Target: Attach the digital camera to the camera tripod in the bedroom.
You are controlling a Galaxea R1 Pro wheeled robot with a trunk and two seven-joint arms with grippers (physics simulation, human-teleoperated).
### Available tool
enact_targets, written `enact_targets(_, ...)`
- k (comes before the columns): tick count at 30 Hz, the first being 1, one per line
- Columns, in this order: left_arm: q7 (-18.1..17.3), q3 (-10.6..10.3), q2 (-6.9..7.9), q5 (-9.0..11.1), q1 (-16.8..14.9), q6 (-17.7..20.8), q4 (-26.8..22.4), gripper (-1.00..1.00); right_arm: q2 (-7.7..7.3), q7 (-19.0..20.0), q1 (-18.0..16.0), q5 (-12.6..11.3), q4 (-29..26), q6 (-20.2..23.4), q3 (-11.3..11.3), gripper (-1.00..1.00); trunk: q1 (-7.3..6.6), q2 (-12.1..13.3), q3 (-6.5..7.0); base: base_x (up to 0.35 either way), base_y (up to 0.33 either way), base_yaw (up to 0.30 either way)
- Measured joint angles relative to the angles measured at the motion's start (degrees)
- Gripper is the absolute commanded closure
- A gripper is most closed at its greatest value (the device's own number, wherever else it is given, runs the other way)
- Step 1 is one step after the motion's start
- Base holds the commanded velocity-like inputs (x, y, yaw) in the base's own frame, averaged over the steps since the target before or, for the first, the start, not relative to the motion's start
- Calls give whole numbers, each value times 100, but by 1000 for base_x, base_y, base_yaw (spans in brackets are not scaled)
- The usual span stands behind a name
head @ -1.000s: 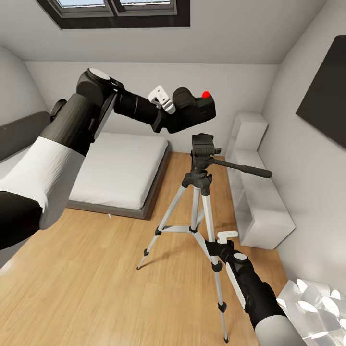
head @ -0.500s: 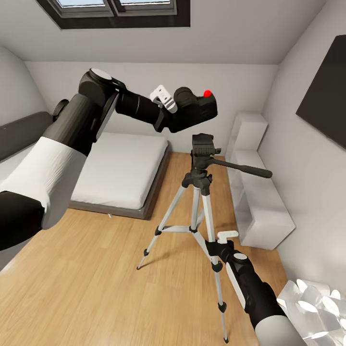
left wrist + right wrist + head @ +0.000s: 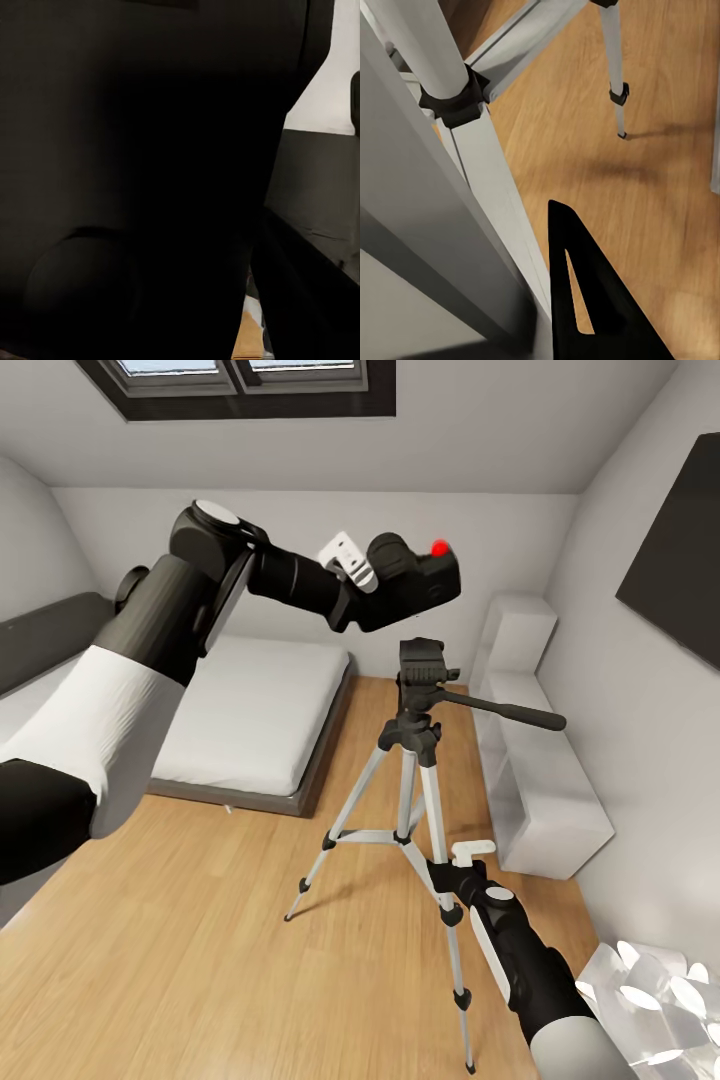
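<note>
**Camera held above the tripod head, not yet seated**

The digital camera (image 3: 408, 587) is clamped in the left gripper (image 3: 372, 578), above and a little to the left of the black head of the camera tripod (image 3: 424, 663), clear of it. It is tilted, so it should be levelled and brought over the head before being lowered straight down. The right gripper (image 3: 462, 865) is seen close against a lower tripod leg; whether its fingers are closed on it cannot be told. The leg is best kept steady.
</note>
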Motion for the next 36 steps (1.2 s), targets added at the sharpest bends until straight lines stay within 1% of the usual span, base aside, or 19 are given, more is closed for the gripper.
enact_targets(7, 5, -231, -21, -197, 0, -7, -19, 100, 0, 0, 0, -2, 1, -2, 0, 100, 0, 0, 0, 0, 0, 0)
enact_targets(10, 4, -330, -31, -190, 0, -41, -24, 100, 0, 0, 1, -2, 0, -2, 2, 100, 0, 0, 0, 0, 0, 0)
enact_targets(19, 4, -362, -45, -199, 0, -88, -19, 100, 0, 0, 1, -2, 0, -2, 2, 100, 0, 0, 0, 0, 0, 0)
enact_targets(27, 4, -448, -59, -195, 0, -92, -18, 100, 0, 0, 1, -3, 1, -3, -1, 100, 0, 1, 0, 0, 0, 0)
enact_targets(36, 4, -462, -64, -192, 0, -93, -18, 100, 0, 1, 1, -4, 1, -2, -3, 100, 0, 1, 0, 0, 0, 0)
